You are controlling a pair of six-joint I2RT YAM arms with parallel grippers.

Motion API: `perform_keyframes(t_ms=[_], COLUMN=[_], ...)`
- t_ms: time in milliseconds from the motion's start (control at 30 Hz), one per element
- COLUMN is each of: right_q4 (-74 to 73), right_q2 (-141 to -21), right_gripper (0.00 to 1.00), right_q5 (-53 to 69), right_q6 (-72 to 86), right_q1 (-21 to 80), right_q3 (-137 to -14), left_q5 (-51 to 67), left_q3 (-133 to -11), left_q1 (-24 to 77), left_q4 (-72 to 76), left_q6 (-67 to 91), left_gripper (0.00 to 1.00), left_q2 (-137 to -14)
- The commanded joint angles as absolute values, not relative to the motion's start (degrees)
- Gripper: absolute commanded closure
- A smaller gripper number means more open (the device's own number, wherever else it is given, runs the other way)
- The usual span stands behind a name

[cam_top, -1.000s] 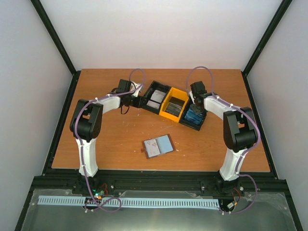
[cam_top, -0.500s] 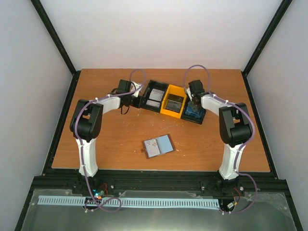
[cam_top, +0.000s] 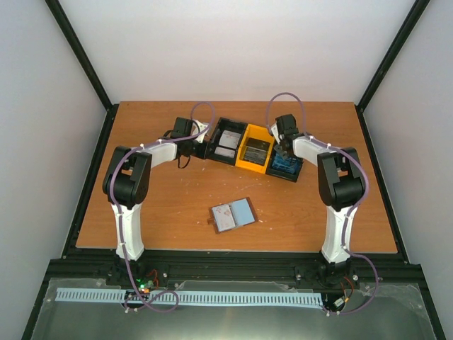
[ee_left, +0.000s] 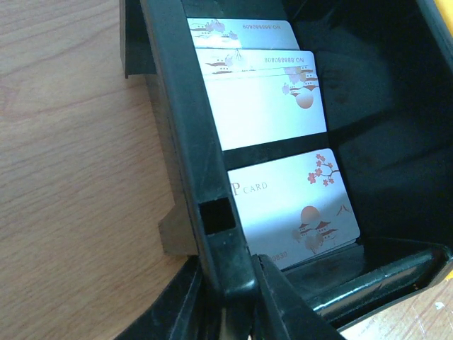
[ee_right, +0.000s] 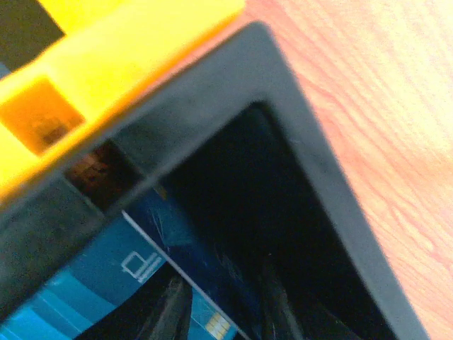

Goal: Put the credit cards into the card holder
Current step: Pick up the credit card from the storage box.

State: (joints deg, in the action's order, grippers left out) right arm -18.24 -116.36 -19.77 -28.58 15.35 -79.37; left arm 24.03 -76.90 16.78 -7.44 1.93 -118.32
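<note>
Both arms were at the tray (ee_left: 177, 127), far side of the table (cam_top: 163, 205). No card was out of it yet, as far as seen.

Left gripper (ee_left: 230, 287): fingers (ee_left: 290, 312) one each side of the tray's left wall, closed in on it. Looked like a bracing grip, no card involved. Whitish cards (ee_left: 262, 106) lay flat in that compt just beside the wall, approx three visible, overlapping.

Right gripper (ee_right: 223, 308) was down in the right-hand black compt over the blue cards (ee_right: 85, 283). Its fingers (ee_right: 173, 312) stood apart w/ a dark-blue card edge running betw them, nothing clamped that I could see. View blurred; contact w/ card: can't tell. Dark cards (cam_top: 257, 150) sat in the yellow middle compt, untouched.

Card holder (cam_top: 233, 214) lay open & flat near the centre of the table, well apart from tray and both grippers. One half was pale blue, the other whitish w/ marks. Too small to say whether that was a card already in a pocket.

Status, my est.: early. Step in hand was prob. the pick of a blue card by the right arm, w/ the left steadying the tray. Left to do: lift card, carry to holder, slide into a pocket, repeat for the remaining stacks.
</note>
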Motion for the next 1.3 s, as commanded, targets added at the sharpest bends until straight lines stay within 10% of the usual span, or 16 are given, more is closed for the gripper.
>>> perform_keyframes(t_ms=[0, 433, 800, 1267], right_q4=[-19.93, -24.25, -34.5, -25.8], right_q2=[-118.8, -112.36, -92.77, -73.36], right_gripper=[0.71, 0.97, 0.97, 0.97], right_q5=[-16.89, -17.09, -8.86, 36.09], right_q6=[-30.06, -28.1, -14.08, 26.04], right_q1=[14.68, 14.6, 14.59, 16.9], right_q3=[-81.9, -82.83, -79.19, -54.83], left_q5=[21.21, 23.11, 27.72, 25.95], left_q3=[-74.97, -76.05, -78.21, -59.68], left_q1=[16.44, 16.44, 16.45, 18.21], left_q4=[-11.38, -12.28, -12.73, -10.64], left_q6=[-0.35, 0.47, 4.91, 21.18], left_gripper=[0.82, 0.78, 0.48, 0.3], left_q2=[-119.51, -118.02, -110.49, -86.38])
